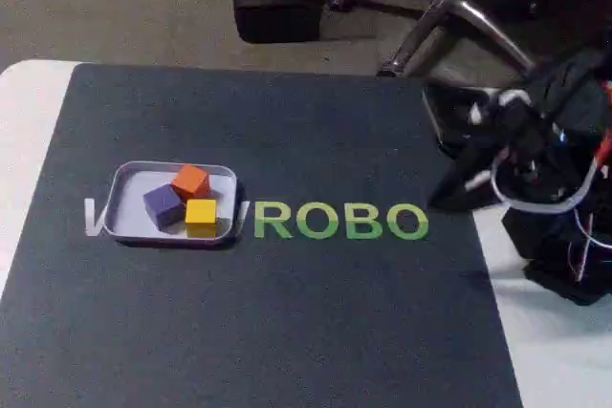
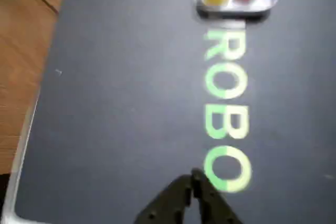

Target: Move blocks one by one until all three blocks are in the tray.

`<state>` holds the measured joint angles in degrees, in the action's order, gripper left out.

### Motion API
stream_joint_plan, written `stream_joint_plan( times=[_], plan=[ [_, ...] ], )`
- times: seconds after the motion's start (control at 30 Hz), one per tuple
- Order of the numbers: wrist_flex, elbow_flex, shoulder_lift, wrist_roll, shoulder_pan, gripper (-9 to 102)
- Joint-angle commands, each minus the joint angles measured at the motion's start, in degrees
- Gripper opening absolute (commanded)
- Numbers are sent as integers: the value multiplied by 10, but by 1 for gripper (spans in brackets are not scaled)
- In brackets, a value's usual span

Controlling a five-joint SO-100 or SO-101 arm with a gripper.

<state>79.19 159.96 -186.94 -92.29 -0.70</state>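
The claw (image 2: 193, 178) is pressed together with nothing in it, its dark fingertips meeting just above the last green "O" printed on the mat (image 2: 121, 108) in the wrist view. In the fixed view the arm (image 1: 535, 155) sits folded back at the right edge of the table, well apart from the tray (image 1: 122, 222).

All three blocks lie inside the tray: the orange block (image 1: 190, 181) toward the back, the purple block (image 1: 163, 204) in front and left of it, and the yellow block (image 1: 201, 212) in front, the three crowded close together. The job looks done to me.

The orange one may be leaning on its neighbours; a jolt to the table, or the arm swinging low over the tray, could tip it over the low rim.

The dark mat carries green "ROBO" lettering and lies on a white table (image 1: 29, 112). Behind it are carpet and a chrome chair base (image 1: 449, 7).
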Motion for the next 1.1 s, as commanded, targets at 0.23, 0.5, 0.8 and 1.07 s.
stream_joint_plan(
  times=[0.23, 0.5, 0.8, 1.07],
  plan=[
    [-52, 209, -25, -89, -5, -8],
    [-47, 217, -26, -101, 13, -8],
    [-47, 217, -26, -101, 11, -8],
    [-47, 217, -26, -101, 11, -8]
  ],
)
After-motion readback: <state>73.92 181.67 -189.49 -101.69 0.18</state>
